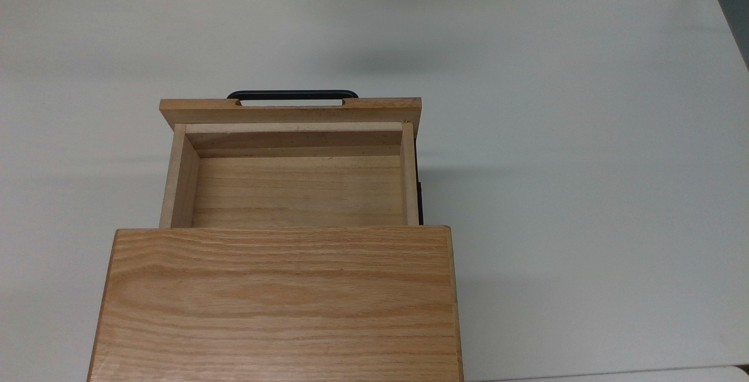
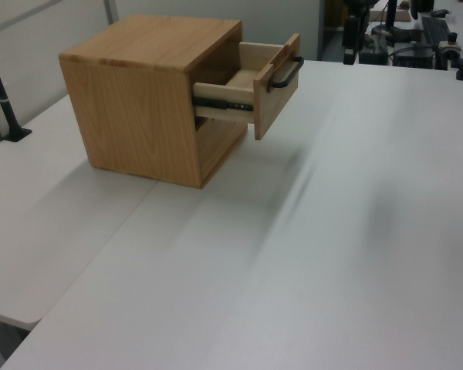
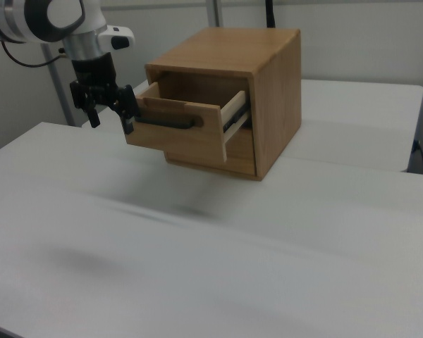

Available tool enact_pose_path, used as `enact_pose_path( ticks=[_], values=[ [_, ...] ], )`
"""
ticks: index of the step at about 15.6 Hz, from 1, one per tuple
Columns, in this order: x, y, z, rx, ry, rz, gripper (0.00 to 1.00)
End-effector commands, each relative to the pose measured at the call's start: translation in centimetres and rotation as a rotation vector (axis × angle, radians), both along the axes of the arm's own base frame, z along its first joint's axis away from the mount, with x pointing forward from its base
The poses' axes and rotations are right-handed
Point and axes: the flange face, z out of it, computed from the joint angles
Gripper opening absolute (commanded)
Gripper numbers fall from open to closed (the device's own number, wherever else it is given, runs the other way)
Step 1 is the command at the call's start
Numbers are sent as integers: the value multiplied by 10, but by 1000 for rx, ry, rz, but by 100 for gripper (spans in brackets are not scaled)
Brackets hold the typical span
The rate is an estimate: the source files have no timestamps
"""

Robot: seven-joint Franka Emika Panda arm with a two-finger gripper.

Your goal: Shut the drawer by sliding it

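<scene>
1. Drawer (image 3: 180, 134) is the landmark throughout; the gripper (image 3: 109, 105) hangs well out in front of the middle of its front panel, at the right view's left, fingers pointing down with a clear gap between them and nothing held.
2. The nearer finger (image 3: 129, 109) appears to overlap the edge of the front panel (image 3: 176, 137) in the right view, but the top view shows it well clear of the wood.
3. The black bar handle (image 1: 292, 95) lies along the outer face of the front panel, running parallel to the panel's long edge; the gripper sits well out in front of the panel's middle, not around the handle.
4. The drawer stands well out of the cabinet (image 1: 281, 306), its tray open to the top view and a dark slide rail (image 2: 224, 100) showing along its side in the left view.
5. The drawer's sliding axis runs from the front panel straight back into the cabinet; the gripper is on the panel's outer side, so a push toward the cabinet would likely carry the drawer home. A contact nearer the panel's middle would probably push straighter than one at its end.
6. The cabinet rests on the white counter (image 1: 585, 136), which spreads out in front of the drawer.
</scene>
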Motion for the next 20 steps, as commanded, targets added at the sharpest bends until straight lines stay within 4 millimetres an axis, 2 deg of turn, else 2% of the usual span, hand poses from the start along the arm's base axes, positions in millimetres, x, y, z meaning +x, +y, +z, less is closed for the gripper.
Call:
enact_pose_path(
  ticks=[1, 10, 11, 13, 16, 17, 19, 20],
  values=[
    [2, 7, 3, 14, -4, -9, 100],
    [2, 7, 2, 13, -1, -6, 99],
    [3, 7, 2, 13, -2, -1, 85],
    [2, 8, 1, 11, -1, 16, 49],
    [6, 8, -4, 9, 8, 33, 3],
    [6, 8, -4, 9, 5, 37, 0],
    [8, 7, -7, 9, 6, 71, 0],
    [13, 6, -17, 13, 21, 102, 0]
  ],
)
